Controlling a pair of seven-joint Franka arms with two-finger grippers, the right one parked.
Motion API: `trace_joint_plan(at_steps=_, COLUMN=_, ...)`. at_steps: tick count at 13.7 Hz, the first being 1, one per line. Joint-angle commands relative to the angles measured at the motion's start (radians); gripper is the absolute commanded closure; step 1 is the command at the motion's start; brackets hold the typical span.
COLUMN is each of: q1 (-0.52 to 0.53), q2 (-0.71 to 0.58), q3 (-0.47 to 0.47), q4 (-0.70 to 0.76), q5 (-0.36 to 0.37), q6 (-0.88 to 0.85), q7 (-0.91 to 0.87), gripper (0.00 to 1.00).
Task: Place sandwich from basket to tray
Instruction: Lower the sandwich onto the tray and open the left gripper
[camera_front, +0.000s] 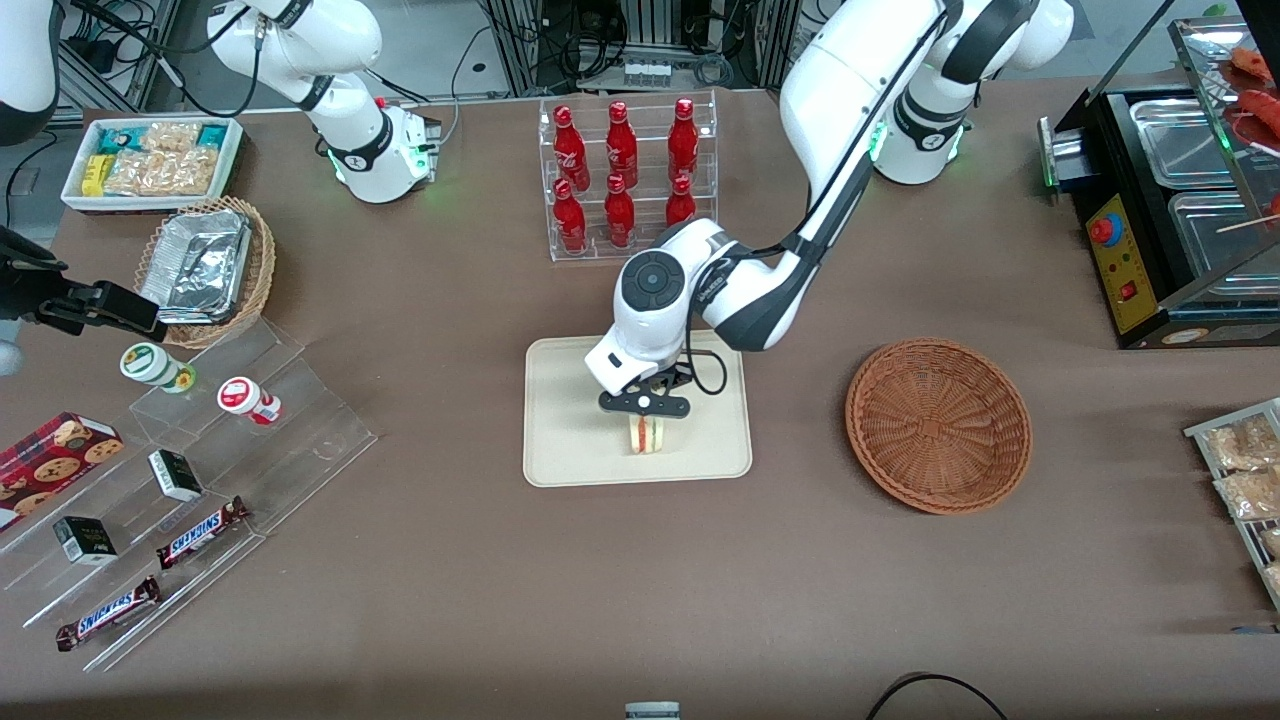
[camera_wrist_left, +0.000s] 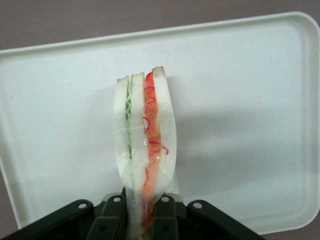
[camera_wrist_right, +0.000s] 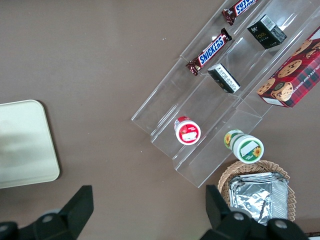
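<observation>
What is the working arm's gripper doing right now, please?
Left gripper: fingers closed on the sandwich, holding it over the tray.

Brown table fills the scene. Metal racks with cables at its edge farthest from camera.

Left arm reaching forward, end effector pointing down, clamped

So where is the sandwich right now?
The sandwich is over the cream tray, pinched between the fingers of the left arm's gripper. The brown basket beside the tray has nothing in it.
</observation>
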Motion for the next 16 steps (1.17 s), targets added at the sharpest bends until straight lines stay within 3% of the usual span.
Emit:
trace_joint_plan(at_steps=1, q1=-0.039, q2=0.023, q3=0.013, q4=0.029, q5=0.005, q6=-0.004, q7=-0.042, gripper=1.00)
trace_joint_plan(at_steps=6, q1=-0.046, q2=0.040, q3=0.013, q4=0.014, q5=0.011, q6=0.001, q7=-0.048, gripper=1.00)
trace_joint_plan(at_steps=7, q1=-0.046, q2=0.040, q3=0.013, q4=0.012, q5=0.010, q6=0.001, q7=-0.050, gripper=0.67)
trace_joint_plan(at_steps=8, q1=-0.046, q2=0.038, q3=0.015, q4=0.012, q5=0.010, q6=0.000, q7=-0.048, gripper=0.10)
trace_joint_plan(at_steps=9, q1=-0.046, q2=0.034, q3=0.015, q4=0.012, q5=0.008, q6=-0.002, q7=-0.060, gripper=0.00)
trace_joint_plan(at_steps=12, q1=-0.042, q2=0.011, q3=0.018, q4=0.021, q5=0.010, q6=-0.008, q7=-0.094, gripper=0.00)
trace_joint_plan(at_steps=16, q1=-0.025, q2=-0.115, q3=0.050, q4=0.021, q5=0.001, q6=-0.036, q7=-0.140, gripper=0.00)
